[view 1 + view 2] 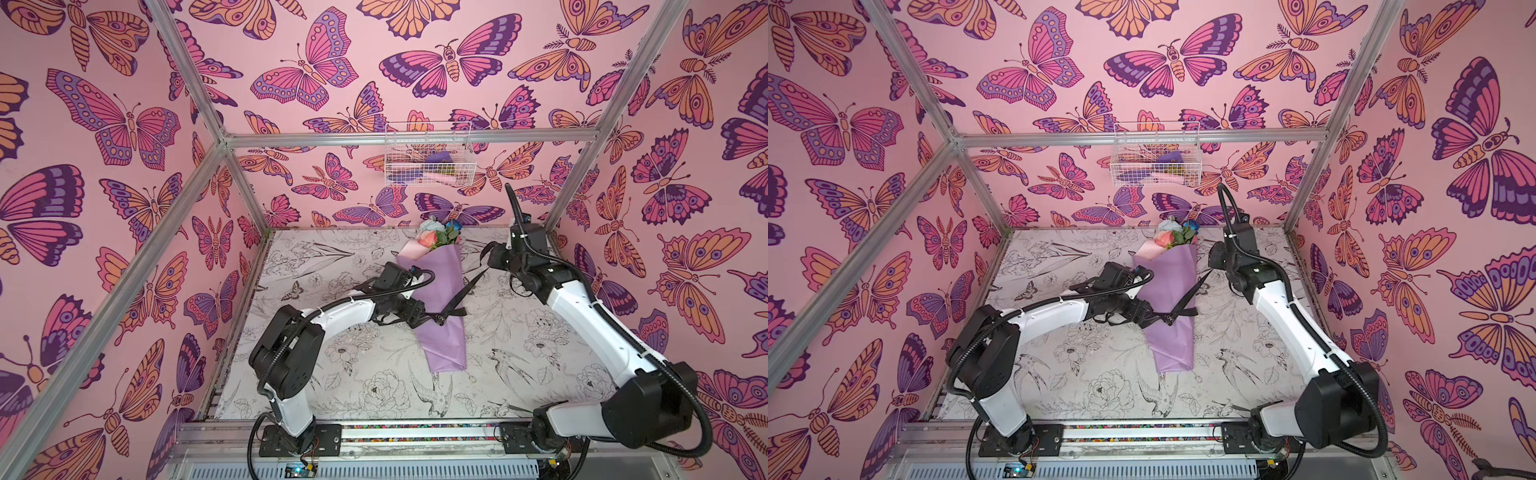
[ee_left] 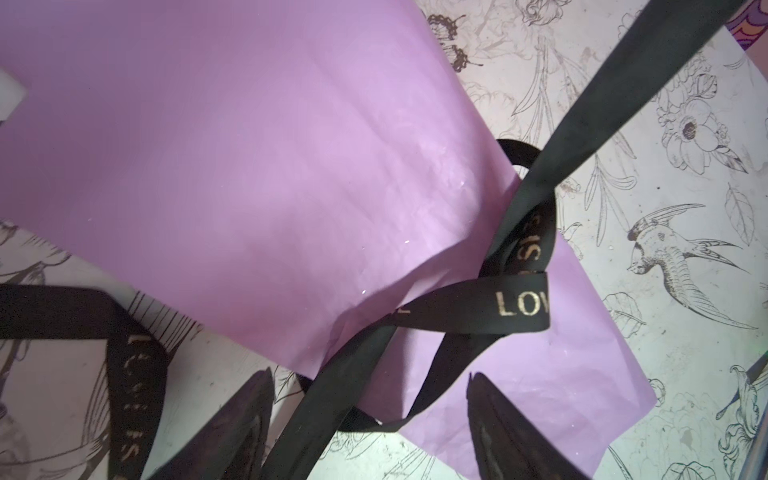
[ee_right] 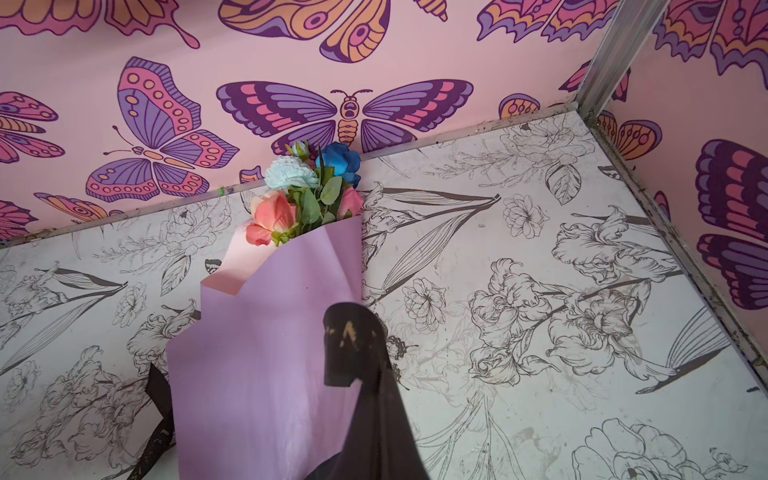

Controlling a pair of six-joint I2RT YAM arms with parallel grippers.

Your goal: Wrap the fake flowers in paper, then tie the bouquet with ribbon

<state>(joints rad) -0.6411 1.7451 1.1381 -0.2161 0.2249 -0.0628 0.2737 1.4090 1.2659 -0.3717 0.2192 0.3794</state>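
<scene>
The bouquet of fake flowers (image 1: pixel 440 291) (image 1: pixel 1169 291) lies on the table in lilac paper (image 2: pixel 291 166), its peach, pale blue and deep blue blooms (image 3: pixel 307 191) toward the back wall. A black ribbon (image 1: pixel 469 291) (image 2: pixel 519 307) with gold letters is loosely knotted around the wrap's middle. My left gripper (image 1: pixel 432 318) (image 2: pixel 370 376) hovers at the knot's left side, open, with a ribbon strand running loose between its fingers. At the back right, my right gripper (image 1: pixel 487 259) (image 3: pixel 370 399) is shut on the ribbon end (image 3: pixel 353 345) and holds that strand taut.
A white wire basket (image 1: pixel 428 158) with coloured items hangs on the back wall. Aluminium posts (image 1: pixel 577 166) and butterfly walls close in the table (image 1: pixel 374 386). Another ribbon tail (image 2: pixel 133 374) lies on the table left of the wrap.
</scene>
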